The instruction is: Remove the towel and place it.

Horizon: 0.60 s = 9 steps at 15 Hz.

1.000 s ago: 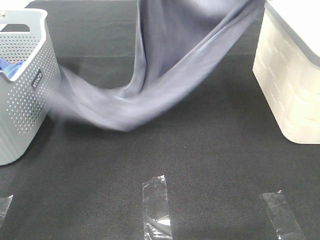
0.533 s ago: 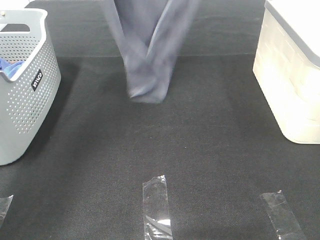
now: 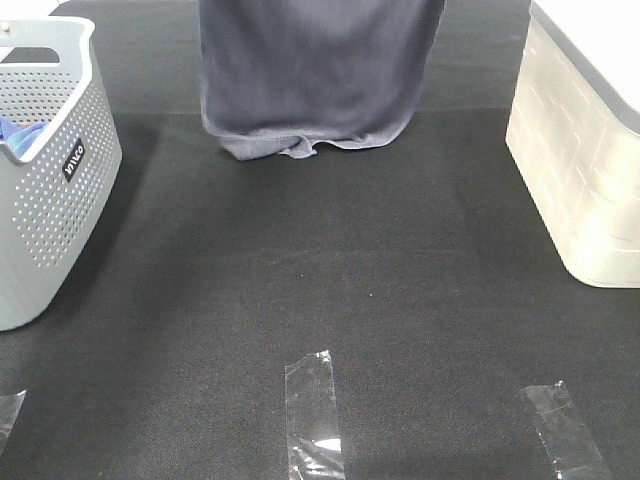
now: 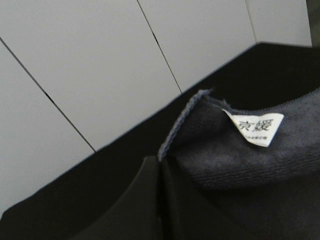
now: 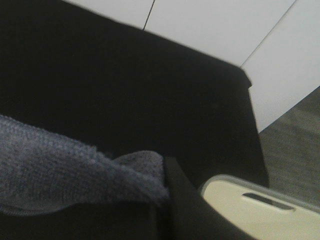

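While the towel (image 3: 315,70) hangs spread wide, its lower edge bunched on the black table (image 3: 400,300) between the grey basket (image 3: 50,200) and the white bin (image 3: 580,180), the left gripper (image 4: 160,165) pinches its hem beside the white tag (image 4: 253,129). The right gripper (image 5: 162,175) seems likewise clamped on a corner, though its dark fingers (image 5: 182,200) barely show.

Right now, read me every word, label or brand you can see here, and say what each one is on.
"京媛", as best it reads, on the white tag sewn to the towel; the finer line beneath is too small to read.
Black label on the grey basket: white letters, too small and tilted to read.
No other text shows.
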Available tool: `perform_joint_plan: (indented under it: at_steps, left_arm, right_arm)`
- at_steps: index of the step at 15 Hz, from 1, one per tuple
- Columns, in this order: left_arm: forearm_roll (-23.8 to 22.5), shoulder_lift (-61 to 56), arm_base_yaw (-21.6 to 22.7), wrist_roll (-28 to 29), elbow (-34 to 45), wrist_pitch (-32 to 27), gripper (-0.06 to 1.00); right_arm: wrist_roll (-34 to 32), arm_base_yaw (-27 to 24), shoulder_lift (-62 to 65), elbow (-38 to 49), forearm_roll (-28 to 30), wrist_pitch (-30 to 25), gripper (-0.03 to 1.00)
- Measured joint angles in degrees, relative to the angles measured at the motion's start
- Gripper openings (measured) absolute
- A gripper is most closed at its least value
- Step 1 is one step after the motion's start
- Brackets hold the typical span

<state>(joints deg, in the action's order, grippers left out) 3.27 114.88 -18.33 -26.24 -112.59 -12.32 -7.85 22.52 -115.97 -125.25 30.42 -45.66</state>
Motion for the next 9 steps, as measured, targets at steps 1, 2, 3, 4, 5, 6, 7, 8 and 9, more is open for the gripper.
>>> perform_joint_plan:
  at_steps: [1,2,3,4,5,6,7,8,9]
  left_arm:
    - [-0.2,0.0,0.0,-0.3,0.0,-1.7,0.0]
    - [-0.2,-0.1,0.0,-0.3,0.0,-2.6,0.0]
    - [-0.3,-0.1,0.0,-0.3,-0.1,-3.9,0.0]
    - [-0.3,-0.1,0.0,-0.3,-0.1,-6.7,0.0]
    - [-0.3,-0.1,0.0,-0.1,-0.1,-9.9,0.0]
    - [-0.3,-0.1,0.0,0.7,-0.1,-12.4,0.0]
    - [-0.3,-0.1,0.0,1.9,-0.1,-14.3,0.0]
    - [-0.3,-0.1,0.0,2.6,-0.1,-15.3,0.0]
    - [-0.3,-0.1,0.0,3.0,-0.1,-15.2,0.0]
  right_arm:
    - [2.5,0.0,-0.2,0.0,-2.9,-2.1,0.0]
    - [3.7,0.0,-0.2,0.0,-4.9,-2.9,0.0]
    - [4.3,0.0,-0.1,0.0,-5.7,-3.6,0.0]
    - [4.6,0.0,-0.1,0.0,-6.2,-4.7,0.0]
    - [4.6,0.0,-0.1,0.0,-6.9,-6.1,0.0]
    - [4.6,0.0,-0.1,0.0,-7.6,-7.3,0.0]
    - [4.6,0.0,-0.1,0.0,-8.0,-7.7,0.0]
    - [4.6,0.0,-0.1,0.0,-8.3,-7.9,0.0]
    - [4.6,0.0,-0.1,0.0,-8.4,-7.7,0.0]
